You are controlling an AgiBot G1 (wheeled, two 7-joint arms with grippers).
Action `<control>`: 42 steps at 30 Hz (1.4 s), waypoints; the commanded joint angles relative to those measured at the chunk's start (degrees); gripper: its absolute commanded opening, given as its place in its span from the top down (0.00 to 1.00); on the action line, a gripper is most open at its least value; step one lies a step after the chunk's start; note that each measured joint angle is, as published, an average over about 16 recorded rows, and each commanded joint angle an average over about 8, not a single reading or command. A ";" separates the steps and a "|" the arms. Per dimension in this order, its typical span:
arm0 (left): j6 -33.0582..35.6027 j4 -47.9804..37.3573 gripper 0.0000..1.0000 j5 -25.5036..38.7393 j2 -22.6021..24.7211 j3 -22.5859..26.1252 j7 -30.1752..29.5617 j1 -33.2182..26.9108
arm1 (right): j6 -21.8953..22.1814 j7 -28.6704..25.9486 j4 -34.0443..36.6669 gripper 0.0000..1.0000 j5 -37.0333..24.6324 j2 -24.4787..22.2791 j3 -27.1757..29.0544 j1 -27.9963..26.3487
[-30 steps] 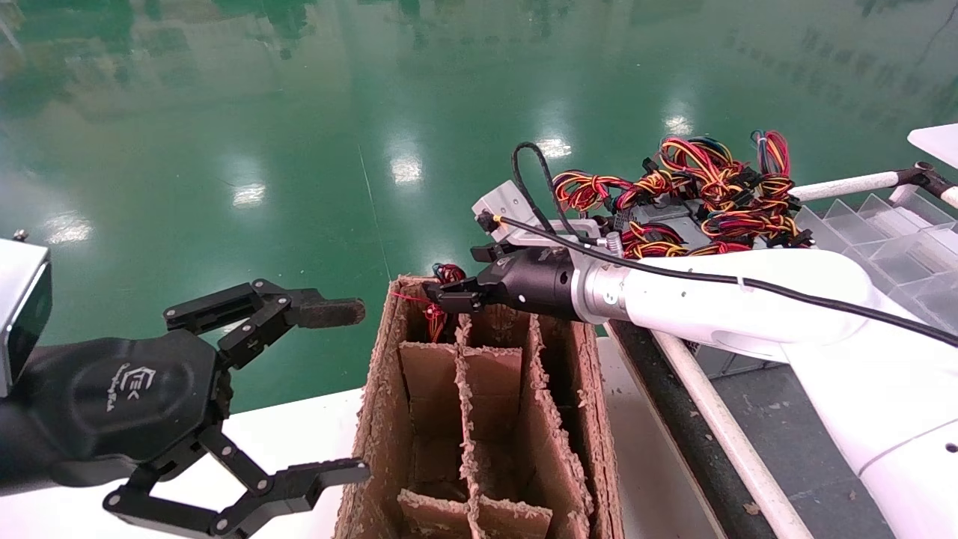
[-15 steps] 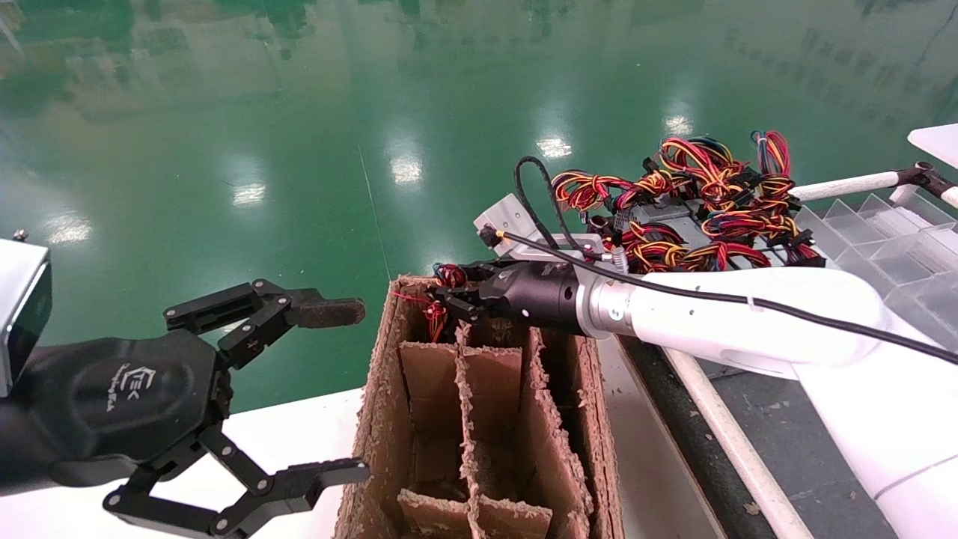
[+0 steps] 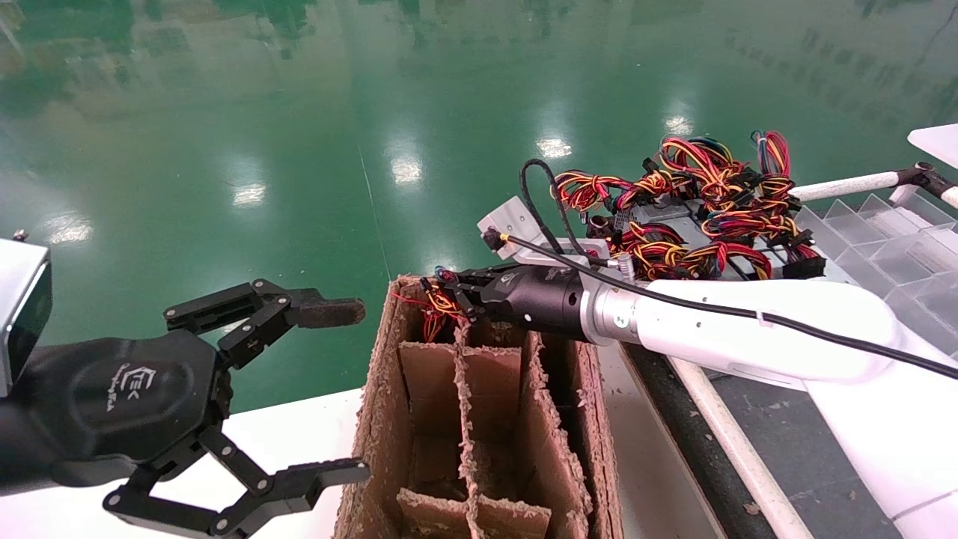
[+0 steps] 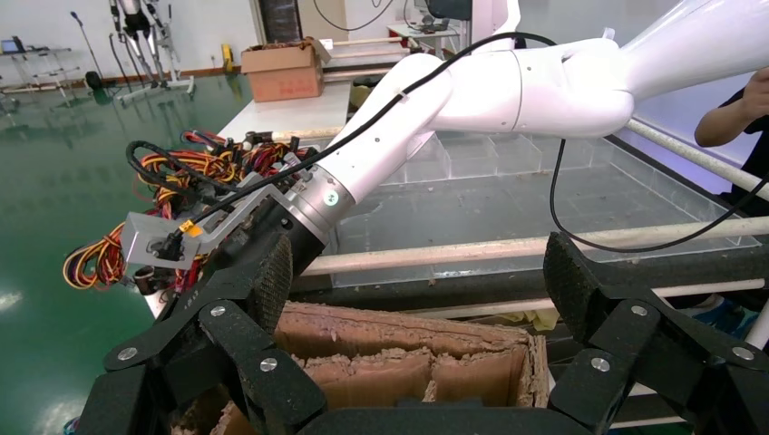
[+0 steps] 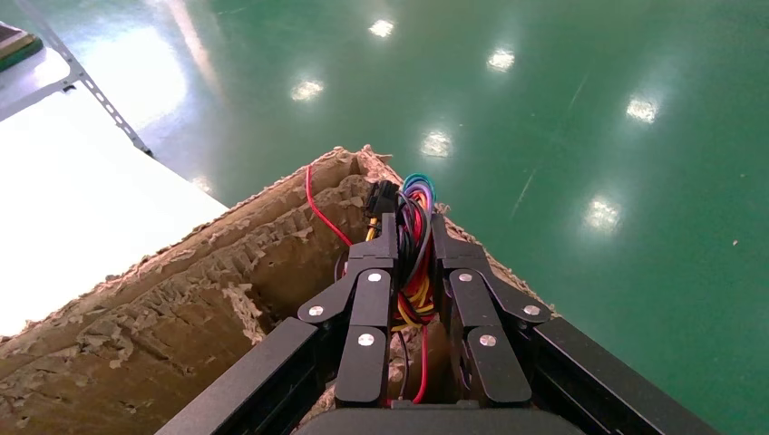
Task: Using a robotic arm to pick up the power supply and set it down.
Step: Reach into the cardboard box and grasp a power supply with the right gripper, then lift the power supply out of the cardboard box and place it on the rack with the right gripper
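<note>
Reached across from the right: the right hand [image 3: 449, 288] on its white robotic arm [image 3: 748, 333], poised over the far end of the brown cardboard divider box [image 3: 479, 419]. Pinched tight on a wire bundle [image 5: 414, 245], fingers [image 5: 367, 299] narrowed to a slit with red, yellow, blue and black strands squeezed between them in the right wrist view. Hung down from that grip into the box's far left compartment: more red and yellow wire [image 3: 434, 318]. Draped over the box's ragged far rim, one loose red strand [image 5: 322, 213].

No grey casing of the held power supply visible; hidden in the compartment or behind the hand, cannot tell which. Lay well behind the arm, on the far right: a heap of other power supplies [image 3: 696, 209], grey metal under tangled red, yellow and black wires with black plugs. Beside that heap, clear plastic dividers [image 3: 891, 239] and a white rail [image 3: 846, 182].

Parked at the near left, above the white desk [image 3: 299, 434]: the left hand [image 3: 340, 389], spread wide, holding nothing, upper fingertip pad brownish and worn. Framed between its fingers in the left wrist view: the box's near wall [image 4: 408, 349] and the right arm's silver ring [image 4: 317, 198]. All around, glossy green floor [image 3: 299, 135].
</note>
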State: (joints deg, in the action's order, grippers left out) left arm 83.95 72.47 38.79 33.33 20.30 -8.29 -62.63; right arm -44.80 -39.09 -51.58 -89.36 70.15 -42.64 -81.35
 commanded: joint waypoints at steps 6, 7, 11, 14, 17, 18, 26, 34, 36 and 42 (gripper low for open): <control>0.00 0.00 0.00 0.00 0.00 0.00 0.00 0.00 | -1.66 -0.55 -3.70 1.00 2.90 -2.70 1.67 0.43; 0.00 0.00 0.00 0.00 0.00 0.01 0.00 0.00 | -1.95 -0.56 -4.44 1.00 3.60 -3.32 2.12 0.51; 0.00 0.00 0.00 -0.01 0.00 0.01 0.00 0.00 | -3.08 -0.69 -7.45 1.00 7.01 -6.27 4.42 0.78; 0.00 0.00 0.00 -0.01 0.00 0.01 0.00 0.00 | -3.93 -0.70 -9.57 1.00 10.11 -8.76 6.63 0.89; 0.00 0.00 0.00 -0.01 0.00 0.01 0.01 0.00 | -5.11 -0.43 -11.65 1.00 13.71 -11.56 9.21 0.97; 0.00 0.00 0.00 -0.01 0.00 0.01 0.01 0.00 | -5.67 -0.23 -12.28 1.00 15.04 -12.55 10.14 0.99; -0.01 0.00 0.00 -0.01 -0.01 0.02 0.01 0.00 | -13.99 4.51 -13.19 1.00 26.91 -20.84 18.10 0.70; -0.01 0.00 0.00 -0.02 -0.01 0.02 0.01 -0.01 | -28.06 11.18 -2.24 1.00 33.97 -25.75 21.75 -3.40; -0.01 0.00 0.00 -0.02 -0.01 0.02 0.01 -0.01 | -31.86 12.88 1.40 1.00 34.56 -26.46 21.87 -5.03; -0.01 0.00 0.00 -0.02 -0.01 0.03 0.01 -0.01 | -42.14 17.75 13.14 1.00 34.25 -28.06 21.10 -10.59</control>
State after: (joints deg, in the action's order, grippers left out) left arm 83.94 72.47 38.77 33.32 20.33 -8.27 -62.63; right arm -85.12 -21.39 -39.04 -55.49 41.96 -21.63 -91.39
